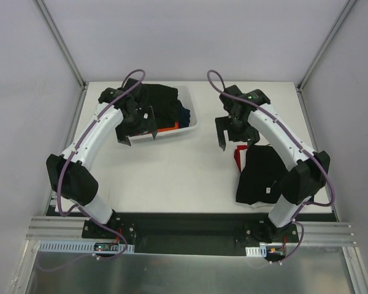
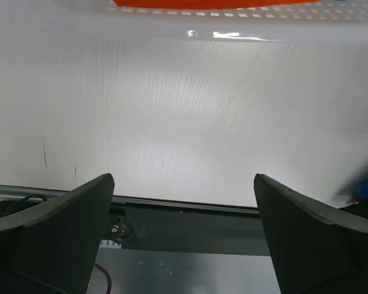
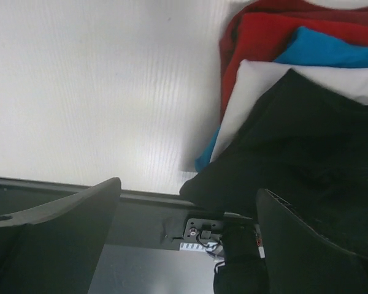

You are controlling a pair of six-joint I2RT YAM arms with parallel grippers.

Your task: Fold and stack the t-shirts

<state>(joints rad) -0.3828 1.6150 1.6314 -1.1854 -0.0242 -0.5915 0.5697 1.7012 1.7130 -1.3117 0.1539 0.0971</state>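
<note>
A stack of folded t-shirts (image 1: 260, 174) lies at the right of the table, a black one (image 3: 306, 153) on top, with white, blue (image 3: 331, 52) and red (image 3: 257, 37) layers under it. More t-shirts, black (image 1: 162, 101) with orange (image 1: 167, 129) and navy beneath, fill the white basket (image 1: 190, 125) at the back left. My left gripper (image 1: 142, 130) hangs open over the basket's near edge, nothing between its fingers (image 2: 67, 220). My right gripper (image 1: 236, 136) stands open just left of and above the stack, also holding nothing.
The basket's lattice rim (image 2: 233, 13) and orange cloth show at the top of the left wrist view. Bare white table (image 1: 172, 177) spreads between basket and stack. Grey walls enclose the table; a black base rail (image 1: 190, 223) runs along the near edge.
</note>
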